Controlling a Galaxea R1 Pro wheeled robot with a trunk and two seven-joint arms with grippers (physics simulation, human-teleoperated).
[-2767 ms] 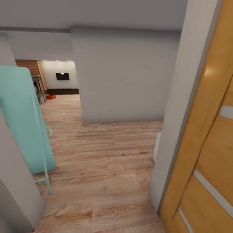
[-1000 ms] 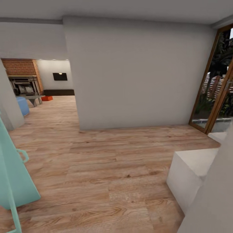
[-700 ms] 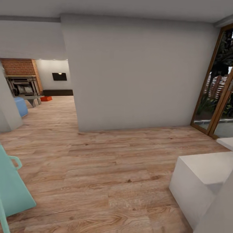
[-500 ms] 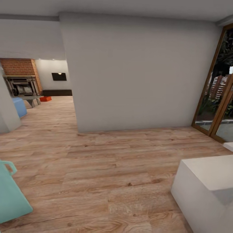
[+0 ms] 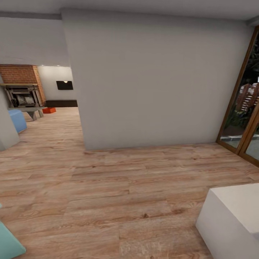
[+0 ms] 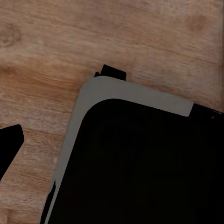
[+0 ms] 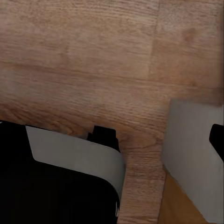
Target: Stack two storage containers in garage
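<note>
Sitting far off on the wood floor point(image 5: 108, 201), one orange container point(image 5: 49, 110); contents indiscernible, claw states unclear.

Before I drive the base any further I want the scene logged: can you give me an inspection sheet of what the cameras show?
Surface: light wood plank floor, bare ahead.
Job's things: one orange-red storage container far off on the floor near the brick fireplace.
Clutter: white block near right; teal object at lower left; blue sofa.
Grippers: open or shut cannot be told.
Cables: nothing seen.
Surroundings: grey wall ahead, glazed wooden door at right.
</note>
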